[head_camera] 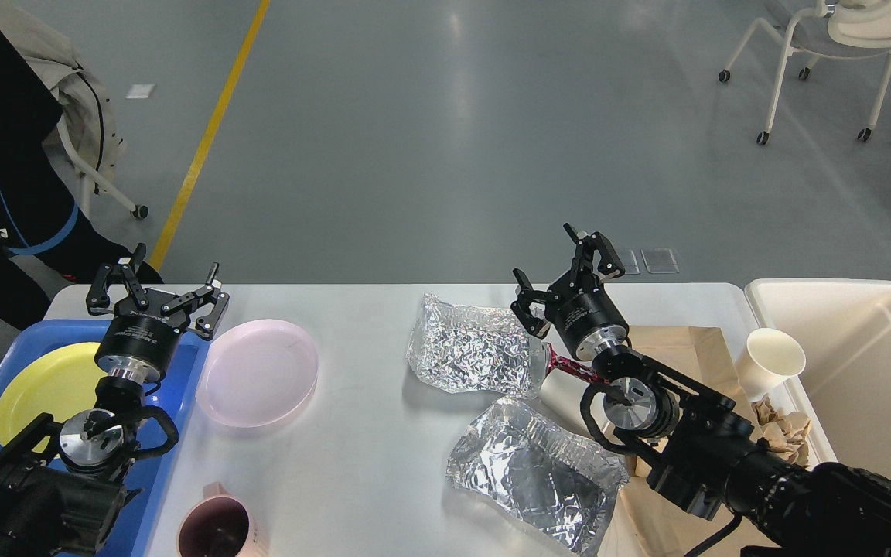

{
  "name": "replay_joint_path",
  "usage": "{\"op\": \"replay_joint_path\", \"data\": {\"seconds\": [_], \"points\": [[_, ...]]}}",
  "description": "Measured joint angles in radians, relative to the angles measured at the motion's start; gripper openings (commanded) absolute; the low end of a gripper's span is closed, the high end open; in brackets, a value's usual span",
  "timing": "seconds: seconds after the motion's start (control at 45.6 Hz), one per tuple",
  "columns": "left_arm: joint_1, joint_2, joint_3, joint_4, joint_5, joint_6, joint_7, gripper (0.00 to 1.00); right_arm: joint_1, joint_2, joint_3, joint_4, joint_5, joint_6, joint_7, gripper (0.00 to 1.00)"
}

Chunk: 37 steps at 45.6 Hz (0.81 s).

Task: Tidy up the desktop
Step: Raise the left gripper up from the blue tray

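Note:
The white desktop (368, 433) fills the lower part of the head view. On it lie a pink plate (258, 370), a pink mug (217, 526) at the front edge, and two crumpled foil bags, one farther back (469, 348) and one nearer (530, 468). My left gripper (158, 290) is open and empty, held above the far end of the blue tray (175, 402) beside the pink plate. My right gripper (565, 275) is open and empty, raised just right of the far foil bag.
A yellow plate (39, 387) lies in the blue tray. A cream bin (871, 363) stands at the right edge. A white paper cup (770, 360), crumpled brown paper (782, 429) and a flat brown cardboard piece (685, 348) lie beside the bin. A person stands at the far left.

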Motion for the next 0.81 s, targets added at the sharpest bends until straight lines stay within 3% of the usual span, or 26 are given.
{"op": "replay_joint_path", "data": {"seconds": [0.46, 0.701, 0.811], "points": [[0.002, 0.003, 0.027, 0.001, 0.005, 0.032, 0.006, 0.97, -0.003, 0.002, 0.002, 0.003, 0.0, 0.002, 0.0, 1.0], [-0.037, 0.103, 0.218, -0.011, 0.014, 0.08, 0.016, 0.97, -0.003, 0.002, 0.005, 0.0, 0.0, 0.002, 0.0, 1.0], [-0.098, 0.194, 0.317, -0.006, 0.016, 0.144, 0.017, 0.97, -0.003, 0.002, 0.005, 0.0, 0.0, 0.001, 0.0, 1.0]]}}
